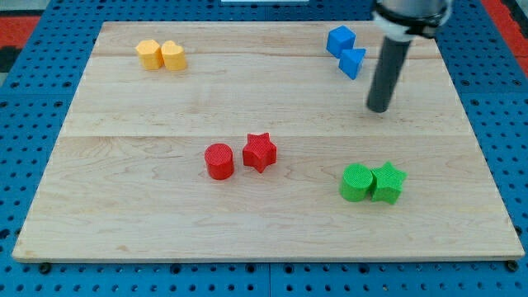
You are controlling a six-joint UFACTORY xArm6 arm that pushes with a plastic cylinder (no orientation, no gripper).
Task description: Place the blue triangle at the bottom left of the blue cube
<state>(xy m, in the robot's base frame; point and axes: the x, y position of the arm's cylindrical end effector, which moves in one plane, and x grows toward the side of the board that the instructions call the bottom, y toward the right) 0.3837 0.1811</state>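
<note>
Blue triangle (pixel 353 62) touches blue cube (pixel 340 40) at cube's lower right, not lower left: task undone. My tip (pixel 379 107) right-below triangle, apart. No pincer, only rod.

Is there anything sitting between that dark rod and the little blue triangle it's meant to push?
Nothing visible. My tip sits just to the view's right of and below the blue triangle, with only bare board between them. The blue cube touches the triangle's upper left.
</note>
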